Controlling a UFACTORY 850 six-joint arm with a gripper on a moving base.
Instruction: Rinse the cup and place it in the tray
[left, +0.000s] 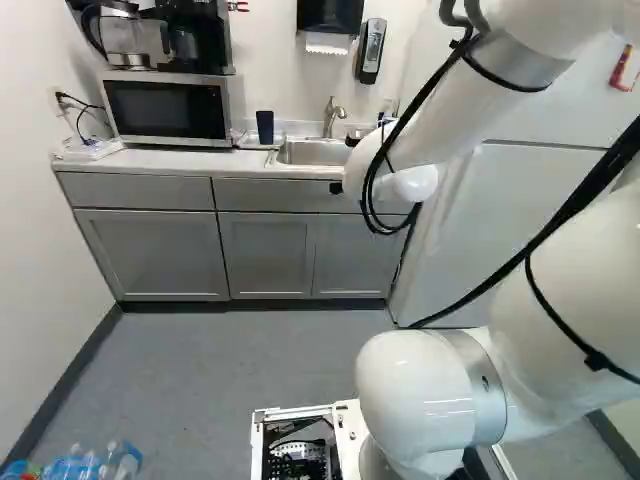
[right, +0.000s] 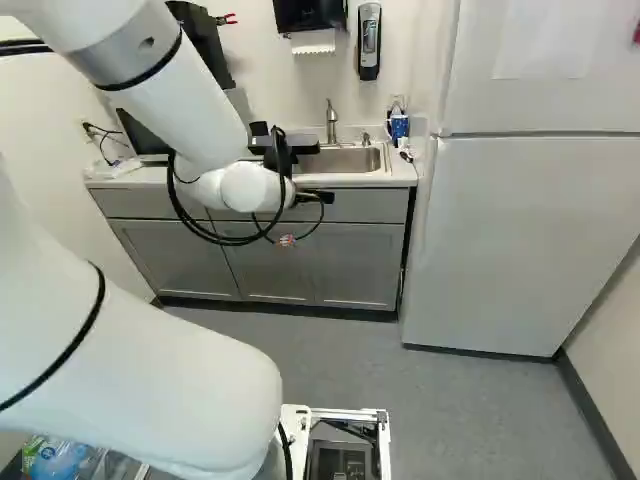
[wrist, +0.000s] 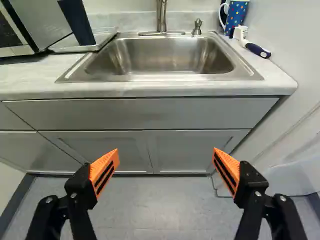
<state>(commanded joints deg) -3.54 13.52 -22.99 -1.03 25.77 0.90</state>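
The gripper (wrist: 165, 152) is held empty before the table (wrist: 35, 75), its fingers set wide apart. Beyond it lies the sink (wrist: 165, 56), with the faucet (wrist: 161, 17) at its back. A dark cup (wrist: 77, 22) is seen on the tray (wrist: 82, 45), between sink and microwave (left: 168, 108); a patterned mug (wrist: 236, 16) stands at the sink's other side, by a brush (wrist: 257, 49). Which is meant for rinsing cannot be told for certain. The dark cup is probably light and stiff, best clasped around mid-wall, with modest pressure in case it is thin. The mug is likely heavier, rigid and chippable; its body should be taken squarely, the handle kept out from under the pads. Either may turn slippery once wet, so the rim should be left free for water.
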